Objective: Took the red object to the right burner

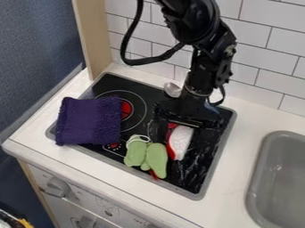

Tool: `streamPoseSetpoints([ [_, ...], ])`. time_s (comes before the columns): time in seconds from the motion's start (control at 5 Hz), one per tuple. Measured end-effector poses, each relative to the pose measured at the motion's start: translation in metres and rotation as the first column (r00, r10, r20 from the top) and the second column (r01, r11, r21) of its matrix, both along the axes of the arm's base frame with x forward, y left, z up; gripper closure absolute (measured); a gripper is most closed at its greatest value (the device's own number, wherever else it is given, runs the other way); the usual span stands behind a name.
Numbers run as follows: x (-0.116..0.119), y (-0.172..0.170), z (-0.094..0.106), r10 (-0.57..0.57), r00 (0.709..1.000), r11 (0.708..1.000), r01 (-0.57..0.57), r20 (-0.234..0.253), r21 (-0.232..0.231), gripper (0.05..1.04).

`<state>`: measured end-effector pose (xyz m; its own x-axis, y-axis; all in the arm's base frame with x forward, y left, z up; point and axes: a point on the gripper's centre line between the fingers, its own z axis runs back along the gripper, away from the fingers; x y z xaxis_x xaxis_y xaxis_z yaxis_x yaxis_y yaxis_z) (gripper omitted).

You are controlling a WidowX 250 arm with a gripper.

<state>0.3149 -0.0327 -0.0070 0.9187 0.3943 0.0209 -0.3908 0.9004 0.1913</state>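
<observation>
gripper [188,121]: located over the stove [196,178], at about 2 o'clock from its middle. whether it is clenched on something or released cannot be determined. red object [180,142]: lies directly below the gripper, on the stove's right half, between 3 and 4 o'clock from the middle; its upper end is close against the gripper, contact unconfirmed. its white side faces up, with red along its 9 o'clock edge.

progress: assessed as nearly complete. the object is on the burner side required by the task, well apart from the left burner [126,109]. exact centring on the right burner cannot be verified. outstanding, in this inspector's judgement: confirm the placing, let go if held, and lift the arm clear toward 12 o'clock.

other items: green toy [156,158] at 6 o'clock, just beside the red object; purple cloth [89,121] between 9 and 10 o'clock, partly over the left burner.
</observation>
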Motion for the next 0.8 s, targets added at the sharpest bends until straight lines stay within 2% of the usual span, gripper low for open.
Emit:
streamPoseSetpoints([
  [0.6,0.002,0.012,0.07,0.038,0.992,0.996,-0.028,0.124,-0.087,0.083],
  [0.8,0.003,0.013,0.072,0.04,0.991,0.996,-0.029,0.13,-0.088,0.083],
])
